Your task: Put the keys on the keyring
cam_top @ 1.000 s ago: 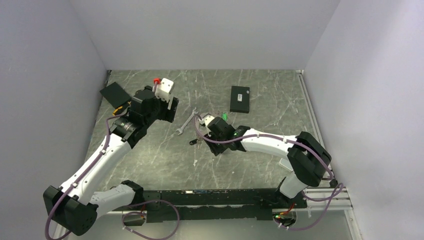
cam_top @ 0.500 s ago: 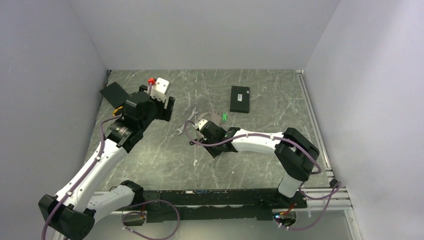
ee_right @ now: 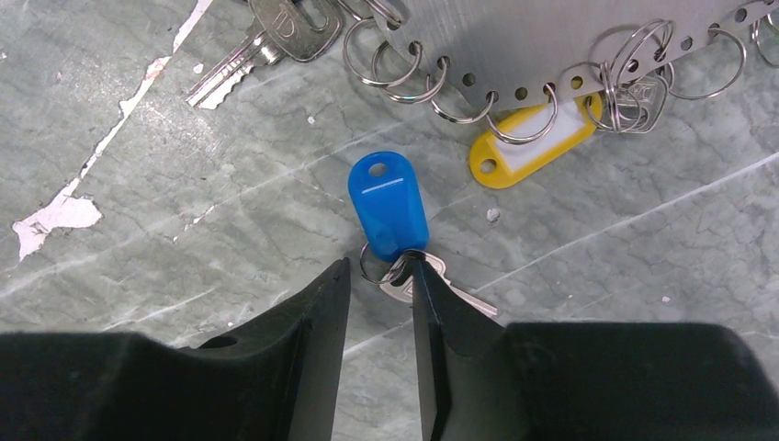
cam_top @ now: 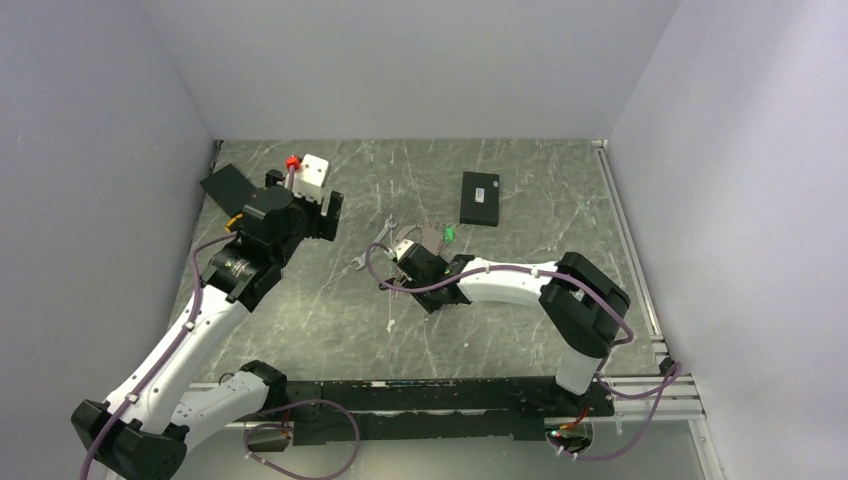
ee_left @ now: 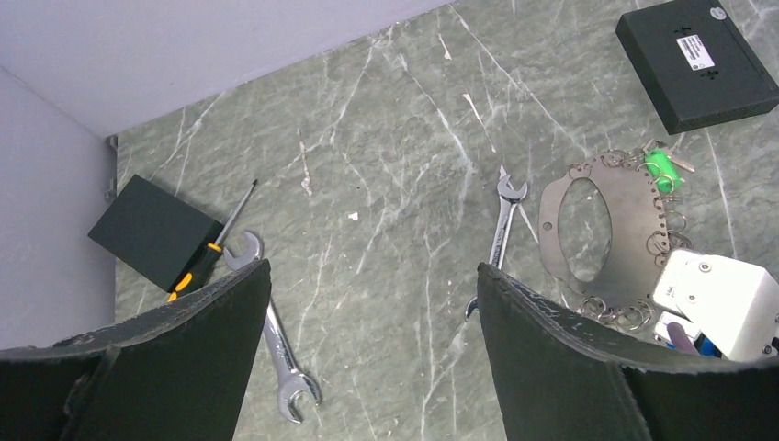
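Note:
The keyring [ee_left: 634, 230] is a flat silver oval plate with many small split rings along its edge; it also shows in the top view [cam_top: 425, 236] and along the top of the right wrist view [ee_right: 570, 37]. A blue-tagged key [ee_right: 388, 204] with a small ring and silver blade lies just below the plate. My right gripper [ee_right: 378, 276] is low over it, jaws narrowly open, the right fingertip [ee_right: 424, 294] over the ring and blade. A loose silver key [ee_right: 266, 41], a yellow tag [ee_right: 533, 142] and a green tag [ee_left: 660, 168] lie at the plate. My left gripper [ee_left: 372, 367] is wide open and empty, high above the table.
One wrench [ee_left: 501, 230] lies left of the plate and another [ee_left: 271, 340] at the left, by a screwdriver [ee_left: 216, 248] and a black box [ee_left: 152, 230]. A second black box [cam_top: 480, 197] sits at the back right. The enclosure walls are close.
My right gripper has come down over the blue-tagged key. My left arm has moved slightly up and to the left.

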### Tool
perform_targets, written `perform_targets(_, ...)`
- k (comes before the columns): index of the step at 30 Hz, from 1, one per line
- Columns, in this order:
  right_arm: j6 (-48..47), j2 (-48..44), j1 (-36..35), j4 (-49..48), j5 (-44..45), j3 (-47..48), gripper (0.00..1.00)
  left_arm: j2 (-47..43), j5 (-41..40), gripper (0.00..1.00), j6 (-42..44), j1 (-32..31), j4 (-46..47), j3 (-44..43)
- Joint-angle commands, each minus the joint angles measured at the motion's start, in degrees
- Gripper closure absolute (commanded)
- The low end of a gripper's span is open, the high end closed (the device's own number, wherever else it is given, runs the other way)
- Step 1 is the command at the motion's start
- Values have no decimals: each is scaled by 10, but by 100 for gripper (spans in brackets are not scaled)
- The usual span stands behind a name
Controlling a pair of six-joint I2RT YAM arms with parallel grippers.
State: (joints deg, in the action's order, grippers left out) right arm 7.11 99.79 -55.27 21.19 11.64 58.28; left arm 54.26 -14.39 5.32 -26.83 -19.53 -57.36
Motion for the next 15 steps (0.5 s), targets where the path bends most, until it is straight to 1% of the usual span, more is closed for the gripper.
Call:
perform_targets(1,-7,17,-2,3,14,15,67,-2,-7,13,4,-2,21,-2)
perform_targets(3,-7,21,-3,-2,18,12,70,-1,-6,13,5,-2,21,-2)
perform_targets(8,-6,27,-3,-4,19,11,83,4,-3,13,5,-2,19,-3)
perform_targets(12,-7,22,-5,-8,18,7,86,7,-1,13,4,-2,18,-4)
perform_targets(15,-8,17,-6,-9,17,7,90,7,-2,13,5,-2,19,-3)
